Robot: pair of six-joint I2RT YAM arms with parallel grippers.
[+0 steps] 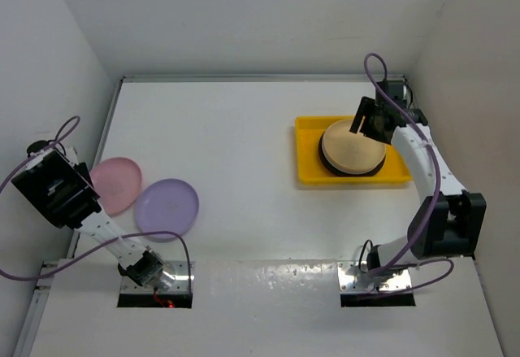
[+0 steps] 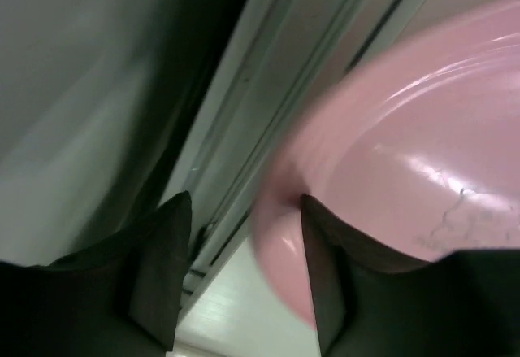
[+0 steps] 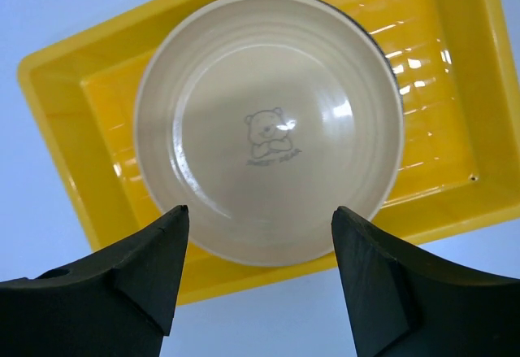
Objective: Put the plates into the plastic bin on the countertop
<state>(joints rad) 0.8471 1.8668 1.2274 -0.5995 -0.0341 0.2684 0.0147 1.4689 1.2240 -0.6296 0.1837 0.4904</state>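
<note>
Plate stack (image 1: 353, 147) sits in the bin (image 1: 308, 171), right of two loose plates (image 1: 166, 207).

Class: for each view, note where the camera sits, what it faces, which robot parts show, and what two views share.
Top external: above and behind both arms, looking down on the flat white countertop; both show.
Left wrist: on the left arm, facing the round pink plate; its dark fingers show.
Right wrist: above the shallow yellow plastic bin, looking down on the round cream plate; both fingers show.
Shared: top and right wrist both show bin and cream plate.
</note>
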